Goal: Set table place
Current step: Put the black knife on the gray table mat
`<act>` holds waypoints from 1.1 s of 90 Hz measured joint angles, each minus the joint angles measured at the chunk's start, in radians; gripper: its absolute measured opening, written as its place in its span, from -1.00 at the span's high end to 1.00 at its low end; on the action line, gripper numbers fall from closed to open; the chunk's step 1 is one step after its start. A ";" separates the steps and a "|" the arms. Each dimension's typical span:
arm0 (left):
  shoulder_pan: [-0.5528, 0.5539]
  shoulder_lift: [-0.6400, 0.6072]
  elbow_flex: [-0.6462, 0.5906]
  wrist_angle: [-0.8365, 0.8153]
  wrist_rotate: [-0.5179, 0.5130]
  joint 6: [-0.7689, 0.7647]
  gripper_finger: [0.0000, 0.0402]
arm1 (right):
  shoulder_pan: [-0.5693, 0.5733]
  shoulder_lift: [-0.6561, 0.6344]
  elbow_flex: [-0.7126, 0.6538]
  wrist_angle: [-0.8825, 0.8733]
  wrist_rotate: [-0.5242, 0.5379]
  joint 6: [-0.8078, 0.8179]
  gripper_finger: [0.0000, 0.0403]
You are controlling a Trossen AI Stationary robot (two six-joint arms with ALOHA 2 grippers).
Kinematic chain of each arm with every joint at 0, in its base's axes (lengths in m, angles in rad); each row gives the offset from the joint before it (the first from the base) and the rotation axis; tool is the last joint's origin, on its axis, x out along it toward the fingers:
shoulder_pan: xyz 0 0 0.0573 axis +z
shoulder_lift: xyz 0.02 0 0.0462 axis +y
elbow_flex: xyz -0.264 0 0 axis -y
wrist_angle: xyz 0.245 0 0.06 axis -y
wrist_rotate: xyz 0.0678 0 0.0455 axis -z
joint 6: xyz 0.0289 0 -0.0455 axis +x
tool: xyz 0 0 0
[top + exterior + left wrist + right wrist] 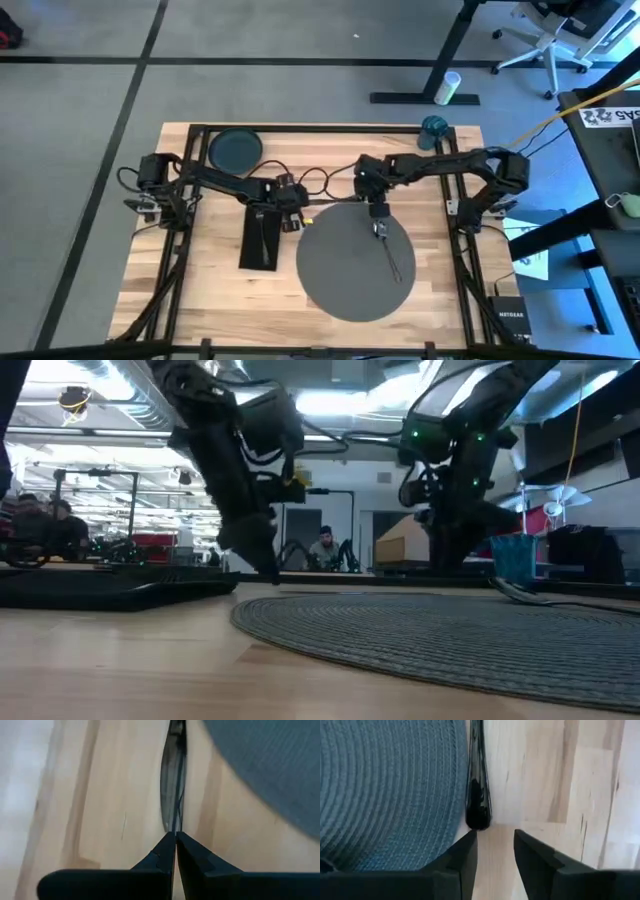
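1. The left gripper (pixel 292 222) sits at frame centre-left in the high view, fingers (pixel 165 851) pressed together, nothing visibly clamped, with a knife (pixel 172 785) just ahead on the table (pixel 200 290).
2. The right gripper (pixel 380 228) hovers at the upper edge of the grey placemat (pixel 350 290), fingers narrowly parted, empty, the knife's handle just beyond.
3. A black napkin (pixel 259 238) lies left of the placemat.
4. A dark plate (pixel 235 149) rests upper left; a teal cup (pixel 434 127) upper right.

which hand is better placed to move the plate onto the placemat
Left, probably. The plate lies in the table's far corner on the left arm's side, and the left hand is nearer to it. The right hand is over the placemat, farther from the plate.
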 joint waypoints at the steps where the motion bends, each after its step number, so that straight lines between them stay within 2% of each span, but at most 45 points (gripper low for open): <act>1: 0.001 0.000 -0.003 0.002 0.000 -0.002 1.00 | 0.000 0.000 0.000 0.000 0.000 -0.001 0.44; 39: 0.018 0.000 -0.040 0.146 0.006 0.024 1.00 | -0.006 -0.001 0.000 0.026 -0.052 -0.031 0.44; 48: 0.031 0.000 -0.040 0.150 0.039 0.024 1.00 | -0.011 -0.001 0.000 0.033 -0.053 -0.036 0.44; 82: 0.044 0.000 -0.040 0.147 0.042 0.026 1.00 | -0.011 -0.001 0.000 0.044 -0.053 -0.051 0.44; 99: 0.045 0.049 -0.038 0.167 0.039 0.029 1.00 | -0.010 -0.001 0.000 0.043 -0.053 -0.052 0.44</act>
